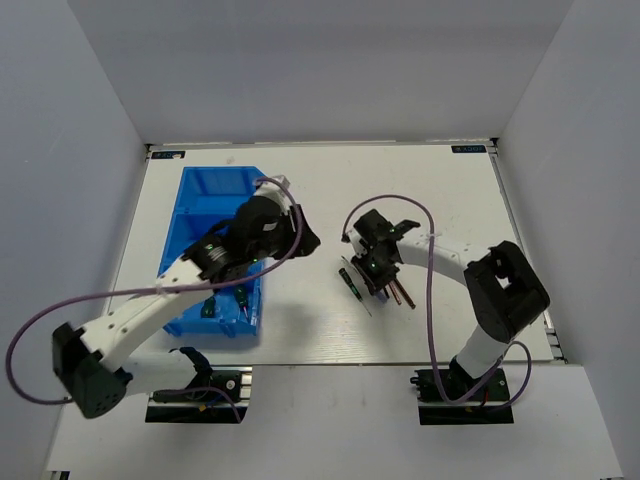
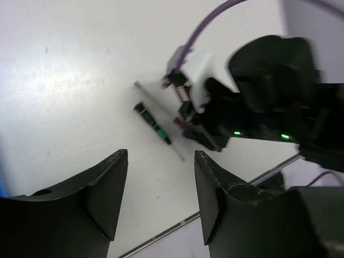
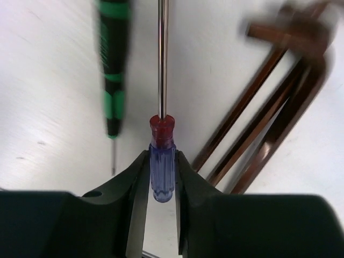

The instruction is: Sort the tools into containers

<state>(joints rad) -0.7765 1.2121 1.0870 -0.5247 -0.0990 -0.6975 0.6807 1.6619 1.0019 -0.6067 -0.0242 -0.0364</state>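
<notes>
Narrow pinch, crowded neighbours

The right gripper (image 3: 161,161) pinches only the handle tail of the blue screwdriver (image 3: 162,134); lifted, it could pivot out, or the fingers could drag the black screwdriver (image 3: 114,70) at 10 o'clock or the hex keys (image 3: 257,124) at 2 o'clock. Seen from overhead, the bin (image 1: 195,205) lies well apart at 9 o'clock. The left gripper (image 2: 161,183) gapes wide, empty.

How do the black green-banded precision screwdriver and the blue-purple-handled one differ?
The black, green-banded precision screwdriver lies free on the white table; the blue-purple-handled screwdriver is pinched in the right gripper. The black one's tip points toward that gripper; the blue-purple one's shaft points away. Both are thin, side by side.
</notes>
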